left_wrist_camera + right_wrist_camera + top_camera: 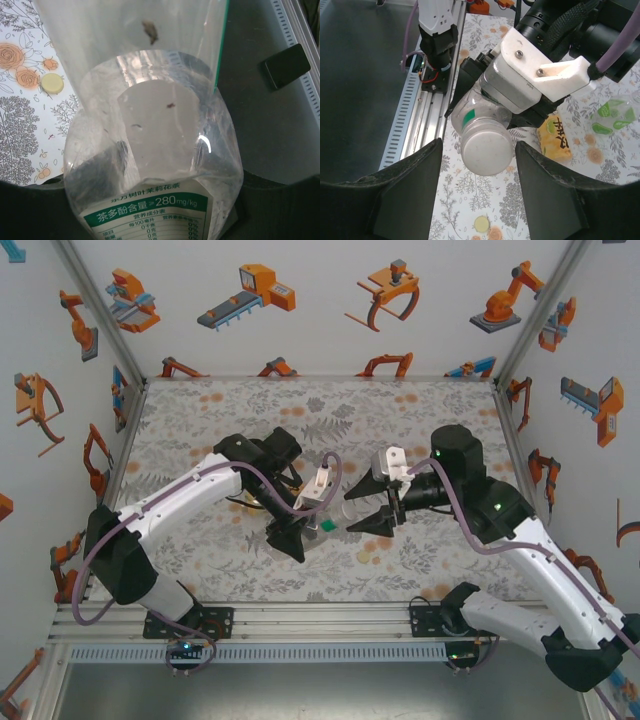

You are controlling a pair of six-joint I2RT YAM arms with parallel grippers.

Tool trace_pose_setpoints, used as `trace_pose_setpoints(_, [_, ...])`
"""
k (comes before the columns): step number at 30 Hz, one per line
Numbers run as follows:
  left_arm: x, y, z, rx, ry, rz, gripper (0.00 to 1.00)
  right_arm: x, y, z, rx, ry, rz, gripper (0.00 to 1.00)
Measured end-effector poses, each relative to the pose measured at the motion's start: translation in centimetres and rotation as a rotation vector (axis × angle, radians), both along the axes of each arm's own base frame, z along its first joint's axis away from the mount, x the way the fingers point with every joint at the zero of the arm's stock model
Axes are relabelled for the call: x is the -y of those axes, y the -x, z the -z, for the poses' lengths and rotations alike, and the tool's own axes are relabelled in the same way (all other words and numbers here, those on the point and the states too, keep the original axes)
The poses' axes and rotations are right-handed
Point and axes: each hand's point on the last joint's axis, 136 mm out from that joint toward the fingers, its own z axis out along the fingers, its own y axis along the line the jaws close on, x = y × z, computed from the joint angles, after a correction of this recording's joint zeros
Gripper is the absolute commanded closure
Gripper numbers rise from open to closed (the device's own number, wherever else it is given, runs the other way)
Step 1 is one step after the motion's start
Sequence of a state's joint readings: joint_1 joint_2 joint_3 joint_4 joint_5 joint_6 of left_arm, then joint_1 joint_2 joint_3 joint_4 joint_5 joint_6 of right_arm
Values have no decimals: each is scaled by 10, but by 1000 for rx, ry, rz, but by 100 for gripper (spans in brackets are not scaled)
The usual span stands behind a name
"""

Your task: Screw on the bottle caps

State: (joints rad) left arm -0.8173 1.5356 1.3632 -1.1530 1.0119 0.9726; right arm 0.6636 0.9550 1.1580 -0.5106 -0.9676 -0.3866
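Note:
My left gripper (290,535) is shut on the slim clear bottle (150,150), holding it tilted above the table with its top toward the right arm. A white cap (486,147) sits on the bottle's neck. My right gripper (478,150) is open, one dark finger on each side of that cap with a gap on both sides. In the top view the right gripper (352,512) faces the bottle (322,527) from the right. A pale yellow cap (481,223) lies loose on the table below, and the left wrist view shows a yellow cap (52,83).
The yellow-labelled bottle (555,137) lies on the patterned table behind the left gripper, and the green-tinted bottle (615,115) is further right. The metal rail (427,115) and the left arm's base (437,45) mark the table's near edge.

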Motion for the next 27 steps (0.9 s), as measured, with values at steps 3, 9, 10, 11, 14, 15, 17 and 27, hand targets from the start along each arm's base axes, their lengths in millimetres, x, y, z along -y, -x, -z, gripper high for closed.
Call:
trace_pose_setpoints(3, [0, 0, 0, -3, 1, 0, 100, -1, -2, 1, -2, 5, 6, 47])
trace_pose_setpoints(9, [1, 0, 1, -9, -4, 1, 100, -1, -5, 2, 6, 10, 22, 54])
trace_pose_setpoints(10, [1, 0, 1, -9, -4, 1, 100, -1, -5, 2, 7, 10, 24, 54])
trace_pose_setpoints(11, [1, 0, 1, -9, -4, 1, 100, -1, -6, 3, 7, 11, 26, 54])
trace_pose_setpoints(14, [1, 0, 1, -10, -5, 1, 100, -1, -6, 3, 6, 13, 27, 53])
trace_pose_setpoints(15, [1, 0, 1, -11, -6, 1, 100, -1, -6, 3, 5, 14, 27, 53])
trace_pose_setpoints(17, [1, 0, 1, -11, -6, 1, 100, -2, -7, 5, 1, 17, 27, 53])
trace_pose_setpoints(27, [0, 1, 1, -14, -12, 1, 100, -4, -8, 7, -13, 21, 15, 69])
